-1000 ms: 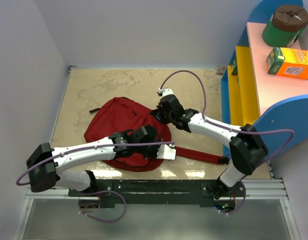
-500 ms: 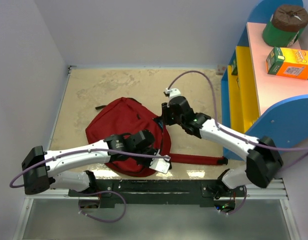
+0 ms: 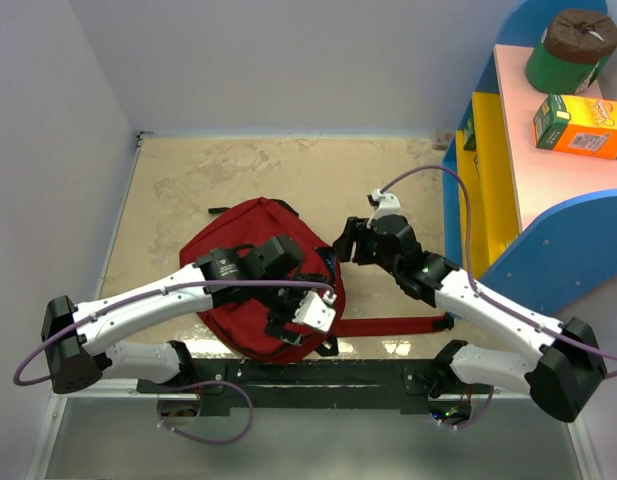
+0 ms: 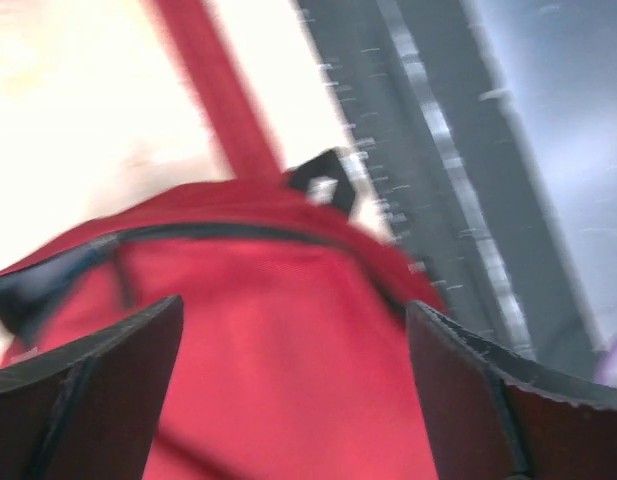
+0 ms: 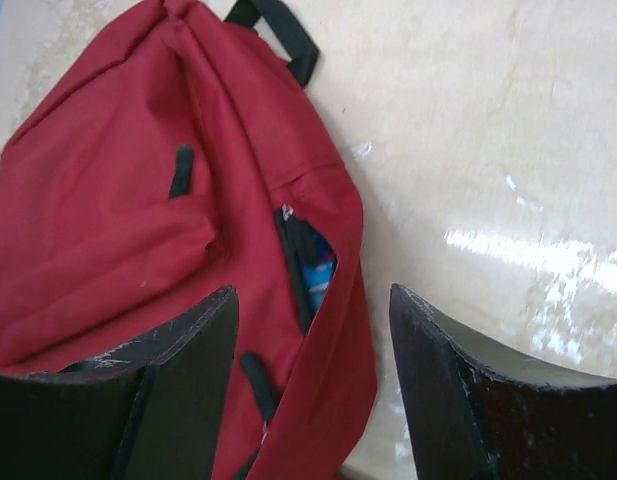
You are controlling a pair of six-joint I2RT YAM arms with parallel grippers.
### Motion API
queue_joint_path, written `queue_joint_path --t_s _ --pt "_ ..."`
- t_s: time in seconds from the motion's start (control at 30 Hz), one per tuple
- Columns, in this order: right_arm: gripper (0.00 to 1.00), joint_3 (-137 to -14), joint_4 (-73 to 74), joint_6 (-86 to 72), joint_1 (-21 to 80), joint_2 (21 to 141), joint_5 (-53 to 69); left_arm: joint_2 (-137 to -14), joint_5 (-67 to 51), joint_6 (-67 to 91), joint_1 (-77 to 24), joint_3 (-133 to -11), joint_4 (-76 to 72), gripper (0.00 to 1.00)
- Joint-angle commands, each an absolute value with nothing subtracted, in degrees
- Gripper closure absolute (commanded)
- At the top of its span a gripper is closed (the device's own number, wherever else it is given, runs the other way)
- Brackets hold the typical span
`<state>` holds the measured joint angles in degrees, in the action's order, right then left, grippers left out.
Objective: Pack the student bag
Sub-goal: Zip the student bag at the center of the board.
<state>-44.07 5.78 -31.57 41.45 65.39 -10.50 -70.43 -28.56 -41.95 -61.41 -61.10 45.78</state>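
The student bag (image 3: 216, 250) is a dark-red backpack lying flat on the beige table, with one long strap (image 3: 388, 326) trailing right. My left gripper (image 3: 306, 338) hovers over the bag's near edge with its jaws wide open; in the left wrist view only blurred red fabric (image 4: 288, 340) lies between the fingers (image 4: 88, 400). My right gripper (image 3: 341, 250) stands open just right of the bag. In the right wrist view its fingers (image 5: 458, 400) straddle the bag's edge, where the black zipper gapes and something blue (image 5: 316, 275) shows inside.
A blue, yellow and pink shelf (image 3: 508, 170) stands at the right, holding an orange box (image 3: 578, 125) and a green can with a brown lid (image 3: 571, 50). Walls close the left and back. A metal rail (image 3: 388, 375) runs along the near edge.
Both grippers have opened and let go of the bag. The right gripper drew back to the right, off the bag; the left one swung toward the near edge.
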Motion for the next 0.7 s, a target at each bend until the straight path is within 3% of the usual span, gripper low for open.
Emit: queue_joint_path --t_s 0.0,0.07,0.1,0.17,0.43,0.67 --pt "0.35 -42.63 9.75 -40.4 44.37 58.29 -10.55 -68.29 -19.99 -48.95 -55.74 -65.92 46.51 0.01" --pt "0.35 -42.19 11.41 -43.14 47.1 56.78 -11.68 -67.59 -14.71 -46.52 -51.88 -62.68 36.99 0.0" --pt "0.35 -42.27 12.3 -46.11 50.15 56.26 -14.04 -67.59 -5.72 -44.58 -51.68 -60.49 32.22 0.0" --pt "0.35 -41.58 12.05 -48.85 52.72 55.55 -14.15 -68.63 -3.61 -41.24 -50.63 -56.61 25.7 0.0" --pt "0.43 -38.5 16.25 -61.16 60.9 55.28 -18.97 -76.02 -22.48 -44.55 -43.26 -60.1 29.96 0.07" --pt "0.5 -43.42 23.82 -64.6 68.02 64.31 -26.27 -78.92 -33.04 -51.06 -41.57 -61.52 32.7 0.12"
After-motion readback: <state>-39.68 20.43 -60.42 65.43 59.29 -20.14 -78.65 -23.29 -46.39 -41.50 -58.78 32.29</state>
